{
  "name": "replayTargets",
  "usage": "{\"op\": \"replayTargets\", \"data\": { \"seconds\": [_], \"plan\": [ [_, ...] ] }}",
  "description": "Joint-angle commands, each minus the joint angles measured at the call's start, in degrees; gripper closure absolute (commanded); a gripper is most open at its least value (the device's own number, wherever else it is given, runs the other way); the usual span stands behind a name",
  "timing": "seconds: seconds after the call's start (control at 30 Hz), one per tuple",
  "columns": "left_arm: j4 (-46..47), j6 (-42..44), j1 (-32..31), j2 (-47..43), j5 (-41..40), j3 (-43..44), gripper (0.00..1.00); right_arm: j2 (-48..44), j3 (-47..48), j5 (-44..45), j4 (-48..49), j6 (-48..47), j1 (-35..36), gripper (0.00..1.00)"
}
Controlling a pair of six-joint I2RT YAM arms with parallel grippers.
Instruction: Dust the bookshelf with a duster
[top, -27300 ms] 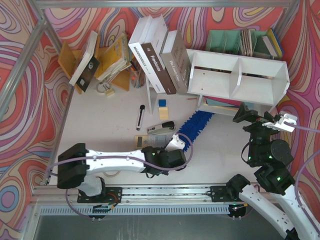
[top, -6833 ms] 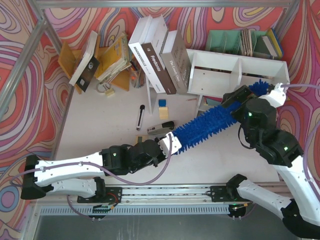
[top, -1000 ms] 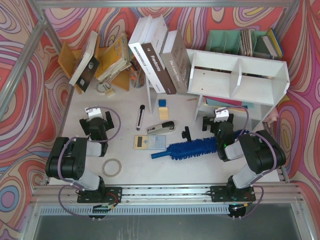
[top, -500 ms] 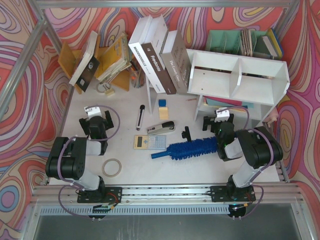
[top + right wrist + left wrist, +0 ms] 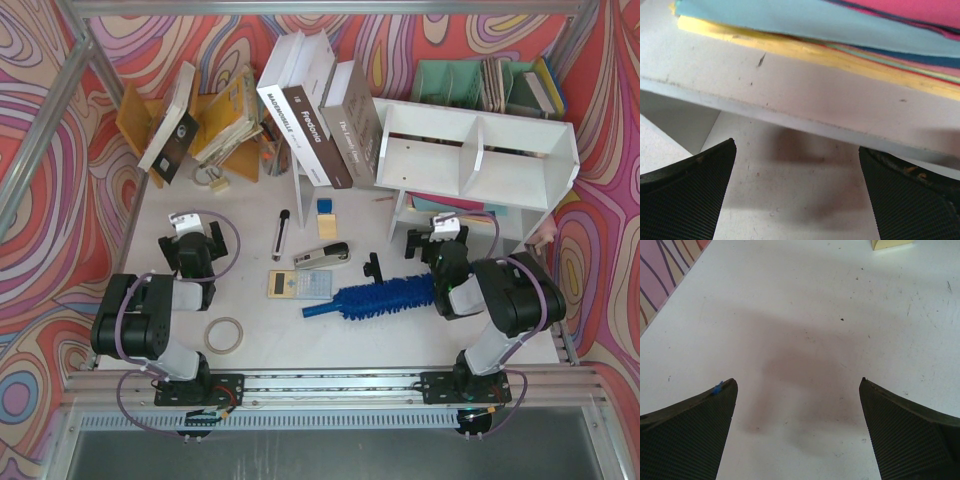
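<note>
Lying on scuffed white table [image 5: 400,335], duster [image 5: 385,297], bookshelf [image 5: 470,165] behind, swirl-patterned walls [image 5: 55,200]

right hand [image 5: 797,146] spread, empty | bookshelf [image 5: 805,97] white board ahead | coloured paper stack [image 5: 790,22] on it

White book [image 5: 283,120] spine — "MADEMOISELLE" (other lettering blurred).

Both arms sit folded up by the near edge.
The left arm [image 5: 140,320] curls near the left corner, and the right arm [image 5: 510,300] curls near the right corner. The left gripper [image 5: 191,235] and the right gripper [image 5: 437,235] point toward the far edge. Their black fingers [image 5: 690,432] stand wide apart and hold nothing.
</note>
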Motion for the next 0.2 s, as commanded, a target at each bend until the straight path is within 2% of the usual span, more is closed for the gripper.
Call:
{"op": "replayTargets", "data": {
  "seconds": [0.0, 0.17],
  "plan": [
    [0.35, -0.43, 0.48, -0.03, 1.24, 0.47, 0.02, 0.34, 1.97, 2.6, -0.48, 1.28, -0.31, 0.01],
    [0.31, -0.35, 0.47, -0.01, 1.2, 0.45, 0.02, 0.33, 1.85, 2.91, -0.09, 1.2, -0.33, 0.01]
  ]
}}
